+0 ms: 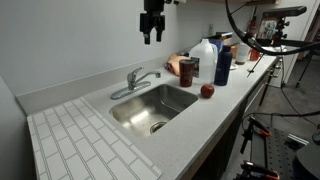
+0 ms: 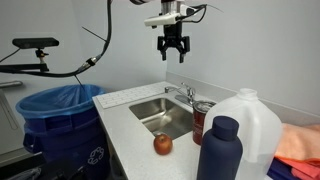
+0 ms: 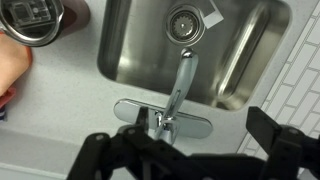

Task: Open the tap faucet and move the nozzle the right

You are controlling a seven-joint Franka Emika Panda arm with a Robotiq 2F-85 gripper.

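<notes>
The tap faucet [image 1: 134,82] is a small silver tap on the counter behind the steel sink [image 1: 128,113]. It shows in both exterior views [image 2: 183,95]. In the wrist view its flat base plate [image 3: 198,124] lies below me, and the nozzle [image 3: 184,78] points out over the basin toward the drain [image 3: 184,22]. My gripper [image 1: 151,39] hangs well above the tap, open and empty, in both exterior views [image 2: 172,58]. In the wrist view its dark fingers [image 3: 185,150] spread wide on either side of the tap's stem. The thin lever is hard to make out.
A red apple [image 1: 207,91], red tumbler [image 1: 187,68], white jug [image 1: 203,54] and dark blue bottle [image 1: 223,62] stand on the counter beside the sink. A white tiled board [image 1: 85,145] lies on the other side. A blue bin [image 2: 60,115] stands by the counter's end.
</notes>
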